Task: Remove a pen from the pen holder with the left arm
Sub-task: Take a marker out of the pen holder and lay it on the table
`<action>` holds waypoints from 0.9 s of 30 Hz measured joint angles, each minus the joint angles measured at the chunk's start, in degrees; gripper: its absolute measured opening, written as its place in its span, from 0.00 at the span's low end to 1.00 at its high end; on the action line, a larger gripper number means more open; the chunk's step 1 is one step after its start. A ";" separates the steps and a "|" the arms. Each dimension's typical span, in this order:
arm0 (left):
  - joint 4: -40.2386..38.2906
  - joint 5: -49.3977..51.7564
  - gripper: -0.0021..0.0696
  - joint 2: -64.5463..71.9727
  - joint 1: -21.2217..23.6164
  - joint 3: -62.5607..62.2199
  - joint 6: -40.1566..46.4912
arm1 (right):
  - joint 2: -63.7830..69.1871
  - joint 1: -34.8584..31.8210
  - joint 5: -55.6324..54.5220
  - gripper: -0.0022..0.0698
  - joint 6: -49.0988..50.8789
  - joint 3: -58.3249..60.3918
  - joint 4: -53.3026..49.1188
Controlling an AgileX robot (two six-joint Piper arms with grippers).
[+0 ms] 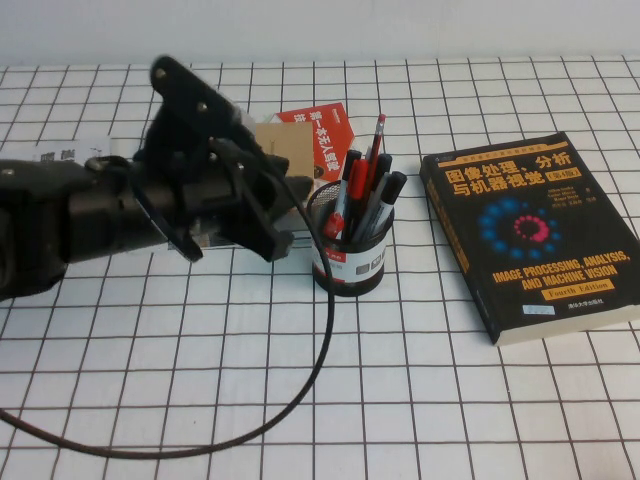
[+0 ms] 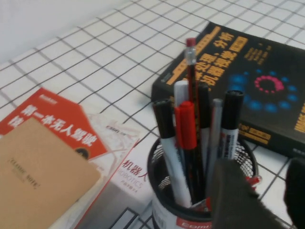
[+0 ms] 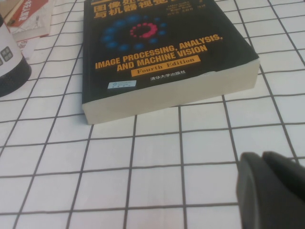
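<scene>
A black mesh pen holder (image 1: 350, 262) stands mid-table with several pens upright in it: a red-capped marker (image 1: 356, 187), black-capped markers and a red pencil with an eraser tip (image 1: 378, 133). My left gripper (image 1: 285, 215) hovers just left of the holder, a little apart from it. In the left wrist view the holder (image 2: 164, 212) and the red-capped marker (image 2: 186, 125) are close ahead. My left gripper (image 2: 262, 168) is open there, and nothing lies between its fingers (image 2: 236, 195). My right gripper (image 3: 267, 160) is shut low over the tablecloth, out of the high view.
A thick black textbook (image 1: 528, 232) lies right of the holder. A red-covered book (image 1: 318, 125) and a brown notebook (image 1: 283, 148) lie behind the left arm. A black cable (image 1: 300, 385) loops across the front of the checked tablecloth.
</scene>
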 joint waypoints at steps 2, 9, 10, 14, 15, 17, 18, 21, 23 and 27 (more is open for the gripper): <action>0.00 3.08 0.49 1.68 -0.13 -0.62 4.99 | 0.00 0.00 0.00 0.00 0.00 0.00 0.00; 0.52 6.55 0.65 4.10 -0.35 -0.89 21.44 | 0.00 0.00 0.00 0.00 0.00 0.00 0.00; 0.61 6.64 0.65 4.34 -0.35 -0.89 23.33 | 0.00 0.00 0.00 0.00 0.00 0.00 0.00; 0.61 6.59 0.65 5.20 -0.35 -0.99 26.02 | 0.00 0.00 0.00 0.00 0.00 0.00 0.00; 0.61 6.66 0.65 5.59 -0.35 -0.99 26.15 | 0.00 0.00 0.00 0.00 0.00 0.00 0.00; 0.33 6.93 0.65 6.85 -0.35 -0.99 26.56 | 0.00 0.00 0.00 0.00 0.00 0.00 0.00; -0.33 7.03 0.66 7.63 -0.35 -0.99 26.85 | 0.00 0.00 0.00 0.00 0.00 0.00 0.00; -4.29 6.98 0.66 10.11 -0.35 -0.99 29.15 | 0.00 0.00 0.00 0.00 0.00 0.00 0.00; -6.84 6.98 0.66 11.41 -0.35 -0.99 31.47 | 0.00 0.00 0.00 0.00 0.00 0.00 0.00; -8.62 7.05 0.66 13.14 -0.35 -1.11 34.70 | 0.00 0.00 0.00 0.00 0.00 0.00 0.00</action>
